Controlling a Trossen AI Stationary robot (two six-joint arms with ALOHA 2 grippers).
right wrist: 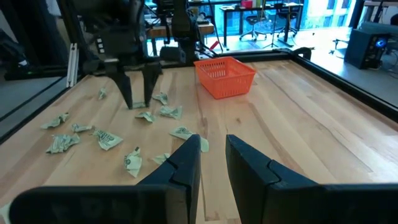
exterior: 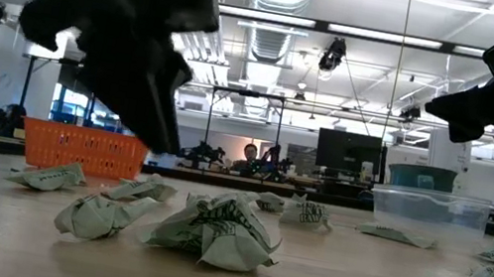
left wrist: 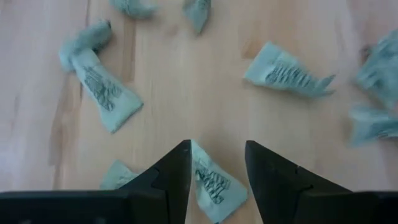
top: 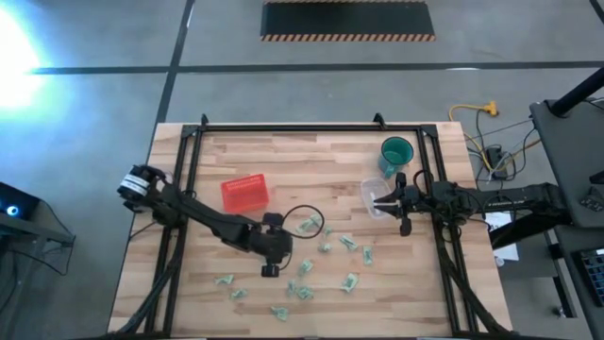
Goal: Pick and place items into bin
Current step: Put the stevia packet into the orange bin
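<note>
Several crumpled pale green-and-white items lie scattered on the wooden table, mostly in its near middle. The red mesh bin stands behind them, left of centre. My left gripper points steeply down over the items, open. One item lies on the table between its two fingers; from the right wrist view the fingertips stand just above the wood. My right gripper waits at the table's right side, level, open by a narrow gap with nothing in it.
A clear plastic tub sits just before my right gripper, and a teal cup stands behind it. Black frame rails run along the table's edges. A person sits in the room beyond the table.
</note>
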